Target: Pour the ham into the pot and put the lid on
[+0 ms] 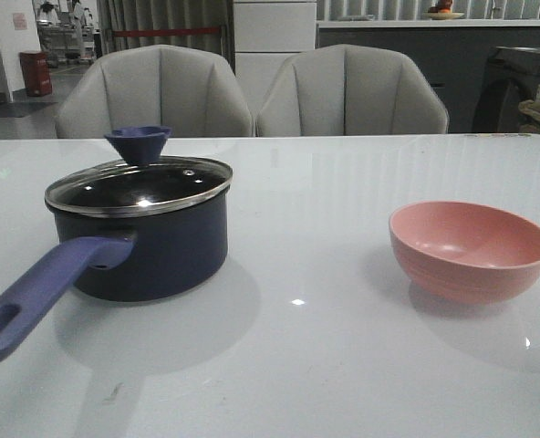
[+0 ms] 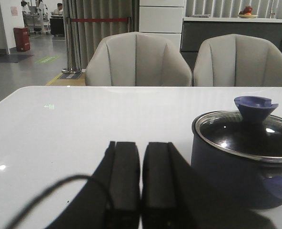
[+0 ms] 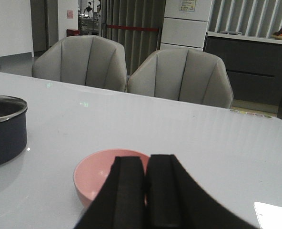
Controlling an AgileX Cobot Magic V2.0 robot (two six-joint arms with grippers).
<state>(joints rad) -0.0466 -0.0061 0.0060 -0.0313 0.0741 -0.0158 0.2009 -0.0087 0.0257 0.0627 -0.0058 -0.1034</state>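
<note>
The dark navy pot [image 1: 151, 246] stands on the left of the white table, its purple-blue handle [image 1: 33, 297] pointing to the near left. The glass lid [image 1: 138, 184] with its funnel knob [image 1: 139, 144] sits on the pot. The pot also shows in the left wrist view [image 2: 236, 167] and at the edge of the right wrist view [image 3: 5, 129]. The ham is hidden. My left gripper [image 2: 141, 164] is shut and empty beside the pot. My right gripper [image 3: 146, 171] is shut and empty, just short of the pink bowl [image 3: 103, 179]. Neither gripper shows in the front view.
The pink bowl [image 1: 471, 248] stands on the right of the table and looks empty. Two grey chairs [image 1: 156, 91] stand behind the table's far edge. The white table [image 1: 325, 182] stretches between pot and bowl.
</note>
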